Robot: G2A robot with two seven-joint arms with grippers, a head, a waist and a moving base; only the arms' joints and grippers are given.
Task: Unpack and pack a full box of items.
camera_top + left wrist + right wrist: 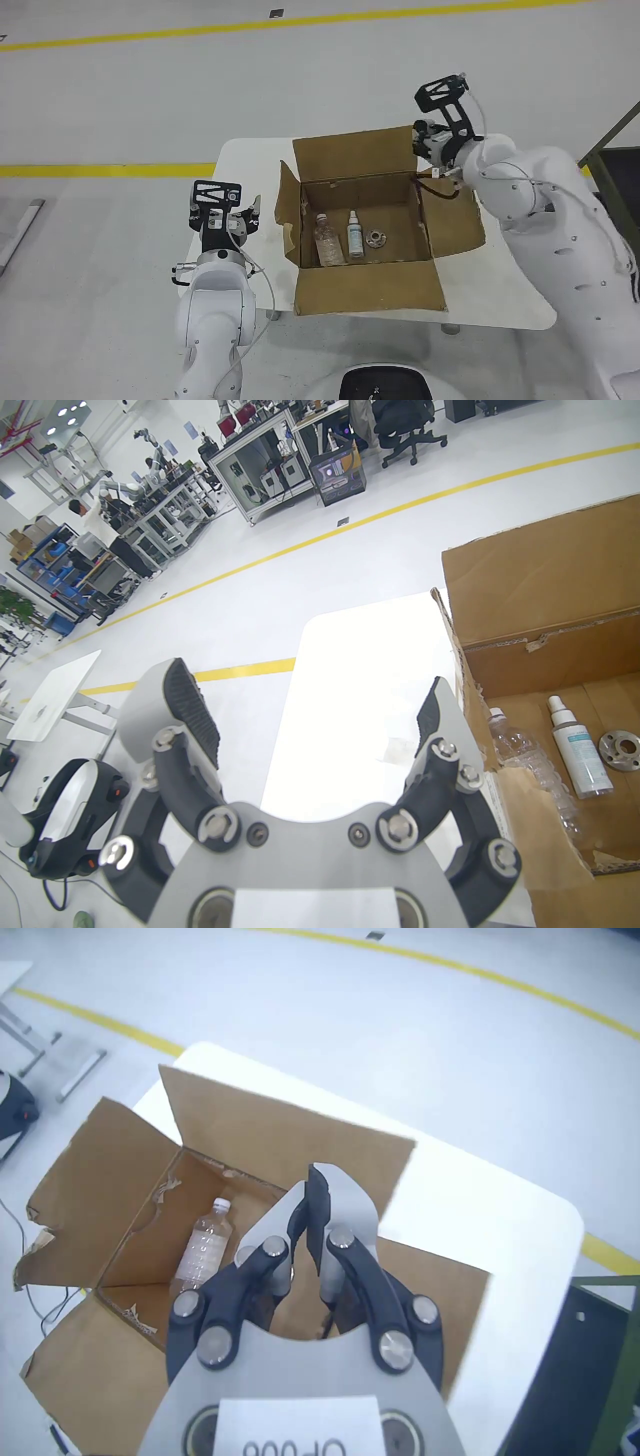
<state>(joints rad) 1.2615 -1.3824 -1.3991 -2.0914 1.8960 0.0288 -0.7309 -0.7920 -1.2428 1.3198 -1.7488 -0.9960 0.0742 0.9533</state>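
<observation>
Bright even overhead light, glare on tabletop point(340, 700)

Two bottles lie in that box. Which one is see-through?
The bigger, crinkled water bottle, lying nearest the left gripper. The slim spray bottle beside it is white with a label.
</observation>
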